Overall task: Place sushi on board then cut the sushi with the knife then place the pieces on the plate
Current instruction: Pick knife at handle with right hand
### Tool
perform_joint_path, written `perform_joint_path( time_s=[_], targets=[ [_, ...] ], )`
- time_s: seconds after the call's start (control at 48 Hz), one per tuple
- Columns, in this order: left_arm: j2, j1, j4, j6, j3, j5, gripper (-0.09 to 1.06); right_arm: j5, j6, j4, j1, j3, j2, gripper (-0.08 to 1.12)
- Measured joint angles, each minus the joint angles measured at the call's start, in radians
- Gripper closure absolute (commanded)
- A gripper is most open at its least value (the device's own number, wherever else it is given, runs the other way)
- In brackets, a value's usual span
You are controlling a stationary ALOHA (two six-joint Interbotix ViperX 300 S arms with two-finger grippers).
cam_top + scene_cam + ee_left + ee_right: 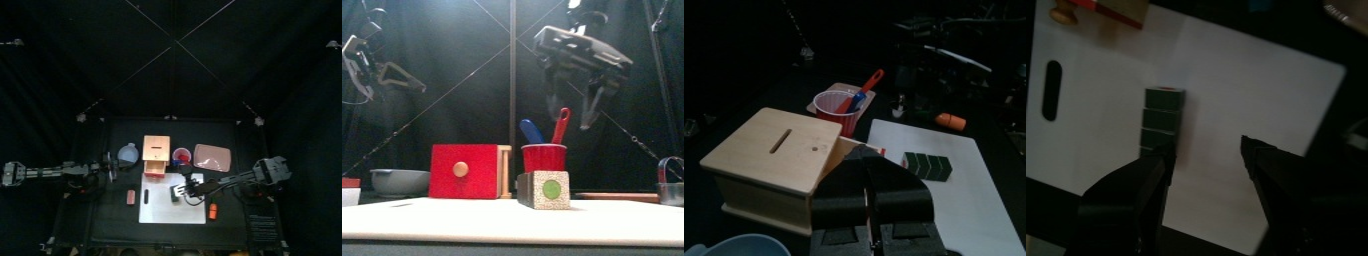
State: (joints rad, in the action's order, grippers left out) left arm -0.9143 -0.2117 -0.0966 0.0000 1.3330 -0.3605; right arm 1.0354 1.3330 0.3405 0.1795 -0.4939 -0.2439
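- On board [167, 212], in its back half: sushi [178, 186], whole, not yet cut. Long axis front to back, one end face toward the table's front edge.
- Above board, just right of sushi and clearly higher: right gripper [1207, 190], jaws wide apart, holding nothing.
- In its wrist view, sushi ahead of the jaws and nearer to one of them, not between. Long axis pointing away from the gripper, so jaws set across the short side.
- Placing on board judged as done; knife probably next. For the right arm a short way, back and a little left.
- Just behind sushi, past the board's back edge: cup [544, 157], with blue knife [531, 130] and red knife [561, 125] sticking up, the red one leaning to the right.
- Close on the cup's left, touching or not cannot tell: box [158, 158]. Likely in the way of any reach from the left.
- Right of cup: tray [213, 156], bare. Left of box: bowl [127, 153].
- At the board's right edge: orange toy [213, 210]. Left of board: red toy [131, 197]. Both apart from sushi.
- At left, resting: left gripper [871, 190], jaws pressed together, empty, box between it and cup.
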Motion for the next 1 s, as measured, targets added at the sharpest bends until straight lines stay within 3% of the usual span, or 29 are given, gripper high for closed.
perform_joint_path(
  time_s=[0.146, 0.25, 0.479, 0.688, 1.0],
  targets=[
    [-0.002, -0.002, -0.002, -0.003, -0.034, -0.008, 0.86, -0.005, -0.353, -0.002, -0.130, -0.141, -0.224, 0.17],
    [0.000, -0.003, -0.014, -0.003, -0.044, -0.026, 0.86, -0.051, -0.595, 0.002, -0.209, -0.175, -0.272, 0.17],
    [0.017, -0.003, -0.041, -0.005, -0.046, -0.075, 0.86, -0.193, -1.025, 0.015, -0.259, -0.143, -0.143, 0.17],
    [0.026, -0.005, -0.123, -0.003, -0.046, -0.077, 0.86, -0.242, -1.114, 0.072, -0.265, -0.091, -0.078, 0.17],
    [0.031, -0.023, -0.129, -0.002, -0.046, -0.077, 0.86, -0.198, -1.183, 0.127, -0.255, 0.014, 0.094, 0.18]
  ],
)
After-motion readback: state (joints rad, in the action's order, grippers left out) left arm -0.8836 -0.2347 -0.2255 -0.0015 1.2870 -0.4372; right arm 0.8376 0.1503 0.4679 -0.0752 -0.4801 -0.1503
